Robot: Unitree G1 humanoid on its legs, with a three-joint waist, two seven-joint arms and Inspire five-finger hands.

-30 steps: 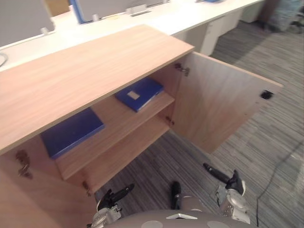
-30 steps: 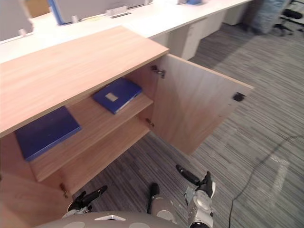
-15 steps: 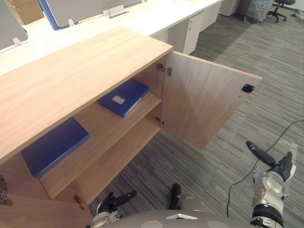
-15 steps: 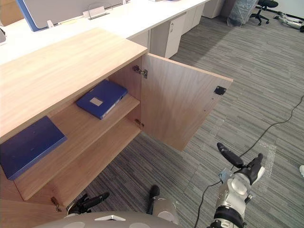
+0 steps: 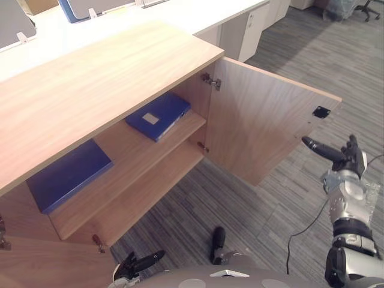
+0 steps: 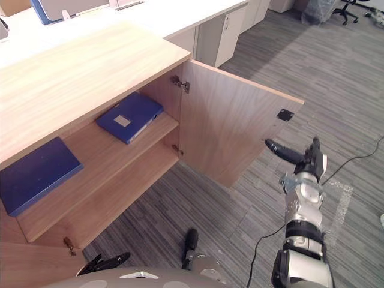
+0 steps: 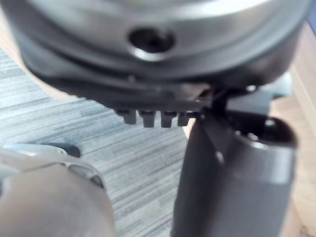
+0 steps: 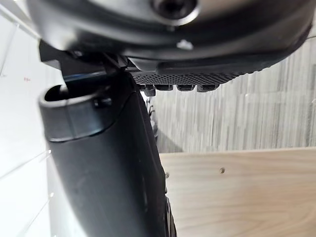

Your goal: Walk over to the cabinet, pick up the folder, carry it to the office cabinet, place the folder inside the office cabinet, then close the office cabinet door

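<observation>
My right hand's fingers point(image 5: 317, 147) are stretched out straight and hold nothing. The thumb points at the free edge of the open door point(image 5: 264, 129), just below its dark latch plate point(image 5: 320, 111). I cannot tell whether a fingertip touches the wood. The right hand point(image 5: 347, 161) itself hangs over the grey striped carpet point(image 5: 282, 198), out past the door. My left hand point(image 5: 133, 266) sits low beside me with relaxed fingers, empty too. The door stands swung wide on its hinge point(image 5: 210, 80) at the right side of the cabinet point(image 5: 108, 78), between my right hand and the inside. Inside, the labelled folder point(image 5: 159, 115) lies flat on the upper shelf point(image 5: 129, 157). It is blue with a small white label facing up. Its long axis runs roughly along the shelf, one end toward the hinge side. A second folder point(image 5: 67, 174), also blue and flat, lies well apart from it at the shelf's left end, lengthwise the same way. The lower shelf point(image 5: 147, 195) is below, and a white desk point(image 5: 198, 12) runs behind the cabinet.
</observation>
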